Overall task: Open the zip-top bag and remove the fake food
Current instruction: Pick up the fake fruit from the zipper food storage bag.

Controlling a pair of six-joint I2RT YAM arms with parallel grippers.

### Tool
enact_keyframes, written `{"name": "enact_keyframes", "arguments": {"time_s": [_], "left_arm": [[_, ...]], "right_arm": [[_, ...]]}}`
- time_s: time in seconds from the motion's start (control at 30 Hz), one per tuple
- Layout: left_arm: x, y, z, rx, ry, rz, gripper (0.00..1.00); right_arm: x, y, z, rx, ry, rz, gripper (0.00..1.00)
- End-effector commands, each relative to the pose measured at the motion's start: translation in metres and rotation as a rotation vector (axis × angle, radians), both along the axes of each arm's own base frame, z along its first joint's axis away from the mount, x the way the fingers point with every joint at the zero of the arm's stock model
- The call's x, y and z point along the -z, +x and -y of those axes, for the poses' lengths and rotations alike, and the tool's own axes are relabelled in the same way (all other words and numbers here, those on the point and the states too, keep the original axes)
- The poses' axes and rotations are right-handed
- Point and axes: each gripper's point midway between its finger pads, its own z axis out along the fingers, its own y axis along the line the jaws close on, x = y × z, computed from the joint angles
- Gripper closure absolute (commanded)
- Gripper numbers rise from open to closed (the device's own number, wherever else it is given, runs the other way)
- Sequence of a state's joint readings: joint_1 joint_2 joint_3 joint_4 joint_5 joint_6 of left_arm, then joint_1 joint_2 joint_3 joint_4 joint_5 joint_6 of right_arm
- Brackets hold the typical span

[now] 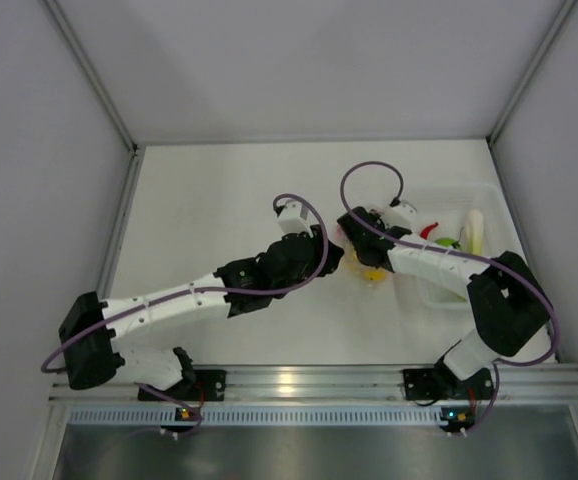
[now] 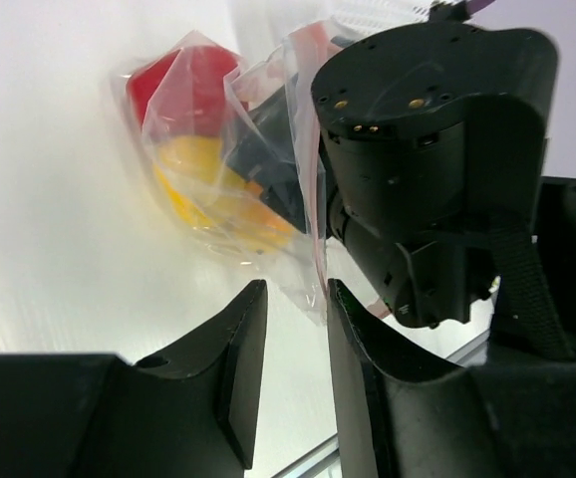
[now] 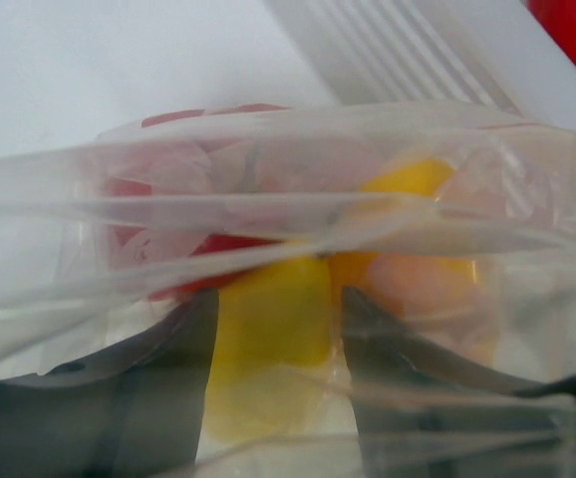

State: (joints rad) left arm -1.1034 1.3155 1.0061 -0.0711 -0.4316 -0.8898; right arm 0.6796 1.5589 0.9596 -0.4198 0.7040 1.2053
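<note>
Right of centre on the white table (image 1: 219, 200), I've got the zip-top bag (image 1: 366, 262) lying between my two arms, just left of the translucent tray (image 1: 489, 195). From overhead it's too small and crumpled for me to call its long axis.

On the left wrist camera I read it better. The pink-red zip strip (image 2: 313, 199) runs roughly top to bottom of the frame, on the side facing the black body of the right arm. The bulging end points the other way, to frame left. The film is thin, clear and creased, with glare on the folds. Inside it I see the fake food (image 2: 203, 174): a glossy red piece (image 2: 183, 85) above rounded yellow ones.

The left gripper (image 2: 296, 289) shows a narrow gap between its dark fingers, and the bag's lower corner hangs at that gap.

The right gripper (image 3: 278, 299) sits behind the film, so its view is milky. Its fingers are apart, and a smooth yellow piece (image 3: 268, 319) fills the space between them. An orange piece (image 3: 418, 289) lies just beside it. Whether the fingers are squeezing, I cannot tell.

Over in the tray lie a red chili (image 1: 428, 230), a green ball (image 1: 447, 243) and a pale stalk (image 1: 475, 232).
</note>
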Motion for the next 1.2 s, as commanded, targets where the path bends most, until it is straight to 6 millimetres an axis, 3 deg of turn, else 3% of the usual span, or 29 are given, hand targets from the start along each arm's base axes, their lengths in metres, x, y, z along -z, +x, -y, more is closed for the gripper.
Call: {"name": "enact_keyframes", "arguments": {"time_s": [0.0, 0.13, 0.33, 0.67, 0.8, 0.83, 0.87, 1.17], "left_arm": [[-0.008, 0.002, 0.001, -0.011, 0.02, 0.012, 0.64], [-0.009, 0.0, 0.01, 0.016, 0.012, -0.001, 0.63], [-0.004, 0.0, 0.006, 0.005, 0.014, -0.01, 0.62], [0.024, 0.007, 0.012, -0.031, 0.064, -0.045, 0.62], [0.024, 0.01, 0.014, -0.038, 0.065, -0.045, 0.8], [0.025, 0.01, 0.015, -0.038, 0.065, -0.047, 0.96], [0.024, 0.01, 0.016, -0.038, 0.062, -0.047, 1.0], [0.009, 0.005, 0.013, -0.014, 0.059, -0.009, 1.0]], "right_arm": [[-0.019, 0.005, -0.001, 0.028, -0.038, 0.048, 0.46], [-0.021, 0.005, -0.006, 0.032, -0.046, 0.054, 0.46], [-0.02, 0.006, -0.01, 0.036, -0.058, 0.053, 0.46], [-0.015, -0.001, -0.018, 0.033, -0.046, 0.054, 0.46], [-0.013, -0.004, -0.016, 0.038, -0.033, 0.057, 0.46], [-0.012, -0.004, -0.015, 0.038, -0.033, 0.057, 0.46], [-0.012, -0.004, -0.015, 0.037, -0.034, 0.057, 0.46], [0.0, -0.004, -0.033, -0.017, 0.045, 0.019, 0.45]]}}
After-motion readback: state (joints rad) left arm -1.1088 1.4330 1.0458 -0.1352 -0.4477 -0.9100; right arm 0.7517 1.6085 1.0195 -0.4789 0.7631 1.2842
